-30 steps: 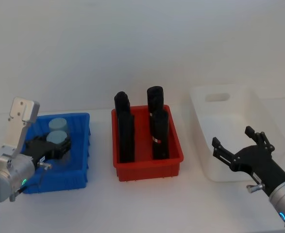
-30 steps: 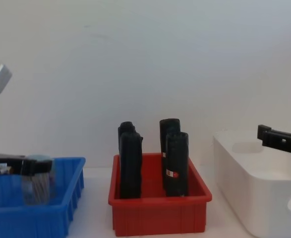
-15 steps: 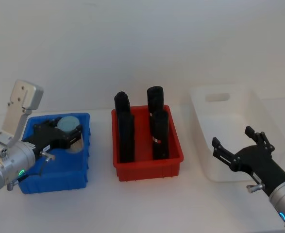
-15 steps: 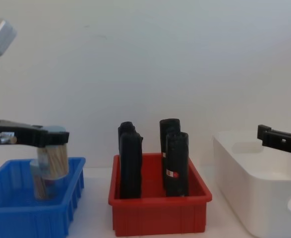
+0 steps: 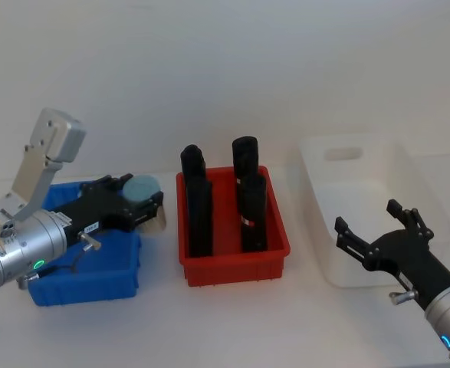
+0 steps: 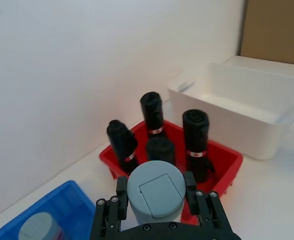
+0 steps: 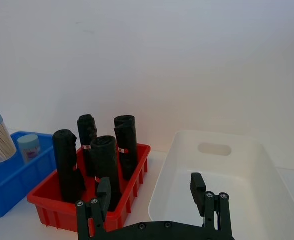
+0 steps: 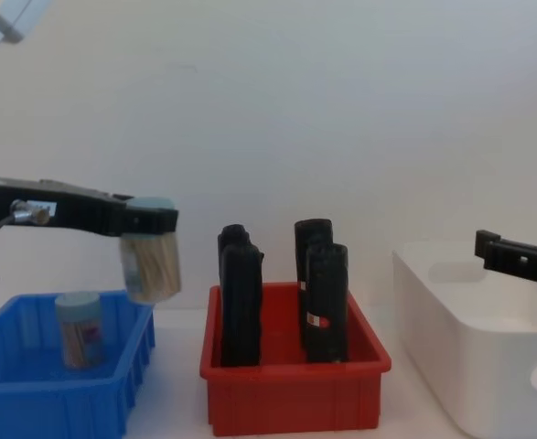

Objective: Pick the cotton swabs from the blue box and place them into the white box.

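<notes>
Jaws of left gripper [image 5: 140, 198] are clenched on clear blue-lidded cotton swab jar [image 8: 151, 270] above ribbed blue plastic box [image 8: 58, 402] right rim, so carry it high over tall black cylinders [image 8: 327, 302] in red plastic bin [image 8: 291, 402] to big white plastic tub [image 8: 451, 366], where right gripper [image 5: 366, 216] hovers, jaws released.

Blue box [image 5: 94, 284]: rear half hidden behind left gripper [image 5: 142, 201], head view. White box [image 8: 442, 347], right of it: cut off at chest view edge. Label on cotton swabs [image 8: 78, 329] inside: unreadable.

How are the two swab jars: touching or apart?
Apart. Chest view: the lifted jar, in the left gripper, hangs clear of the jar in the blue box.
</notes>
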Robot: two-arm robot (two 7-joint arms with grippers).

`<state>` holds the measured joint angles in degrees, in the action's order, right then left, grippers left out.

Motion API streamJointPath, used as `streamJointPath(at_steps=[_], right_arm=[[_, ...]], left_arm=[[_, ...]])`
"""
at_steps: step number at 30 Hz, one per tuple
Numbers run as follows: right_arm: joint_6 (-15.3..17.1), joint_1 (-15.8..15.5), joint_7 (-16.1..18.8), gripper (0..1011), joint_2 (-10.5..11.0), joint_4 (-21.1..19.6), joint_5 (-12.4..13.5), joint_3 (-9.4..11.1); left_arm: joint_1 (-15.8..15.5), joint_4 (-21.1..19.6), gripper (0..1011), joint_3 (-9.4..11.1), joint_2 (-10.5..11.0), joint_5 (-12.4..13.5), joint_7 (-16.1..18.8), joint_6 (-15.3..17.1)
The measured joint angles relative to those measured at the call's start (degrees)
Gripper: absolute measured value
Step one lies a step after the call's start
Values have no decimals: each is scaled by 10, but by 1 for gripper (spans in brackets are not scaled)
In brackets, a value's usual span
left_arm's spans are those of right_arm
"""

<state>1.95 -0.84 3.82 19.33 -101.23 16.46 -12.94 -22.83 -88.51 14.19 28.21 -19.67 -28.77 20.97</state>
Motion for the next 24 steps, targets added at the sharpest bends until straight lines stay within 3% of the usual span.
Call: streamJointPath(at_steps=[16,24], right_arm=[[0,0,0,1002,0,0,0,0],[0,0,7,1002,0,0,-1,0]], left_arm=[[-26,-16,670,21,-10,8,-126,4],[-37,-20,670,31,-17,11,-165,8]])
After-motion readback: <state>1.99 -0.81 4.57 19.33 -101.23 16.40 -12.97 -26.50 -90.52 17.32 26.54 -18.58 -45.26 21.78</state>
